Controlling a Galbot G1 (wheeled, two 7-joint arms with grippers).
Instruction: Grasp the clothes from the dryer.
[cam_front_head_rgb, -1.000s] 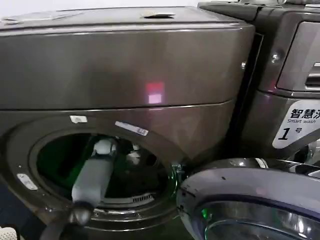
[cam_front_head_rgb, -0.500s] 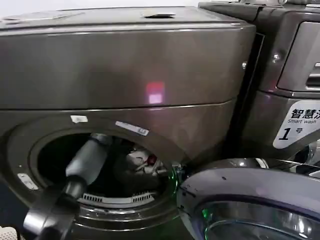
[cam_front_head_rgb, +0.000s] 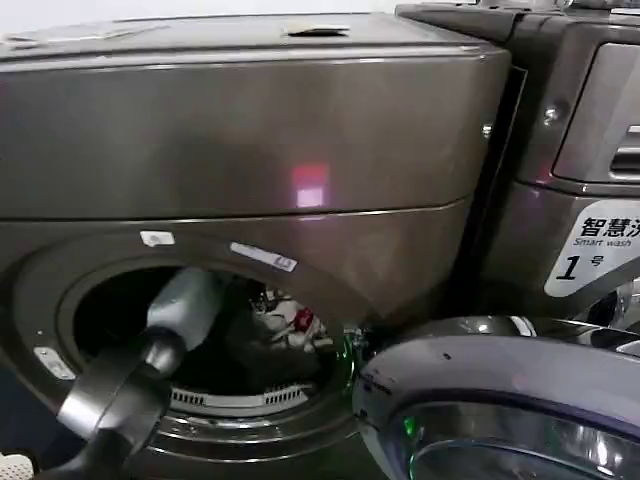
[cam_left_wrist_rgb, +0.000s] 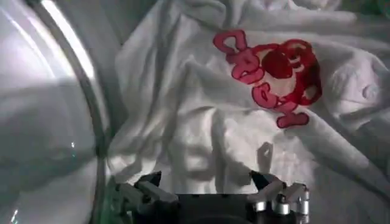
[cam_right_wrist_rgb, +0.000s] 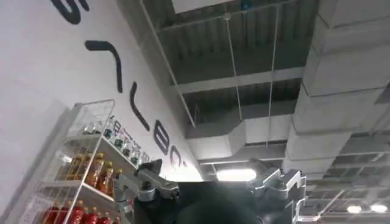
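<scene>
Inside the bronze-grey front-loading dryer (cam_front_head_rgb: 250, 150), the left gripper (cam_left_wrist_rgb: 210, 189) is held with fingers (cam_left_wrist_rgb: 143, 192) spread just short of the ungrasped white, red-printed clothes (cam_left_wrist_rgb: 244, 115); the right gripper (cam_right_wrist_rgb: 210, 185), fingers also spread, is parked aloft.

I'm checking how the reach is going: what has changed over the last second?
The left arm pushed deeper into the dryer drum, bringing the open left claw right up to the clothes, not yet gripped. More of the clothes now shows, and the open door stayed put; the right claw points at the ceiling.
</scene>
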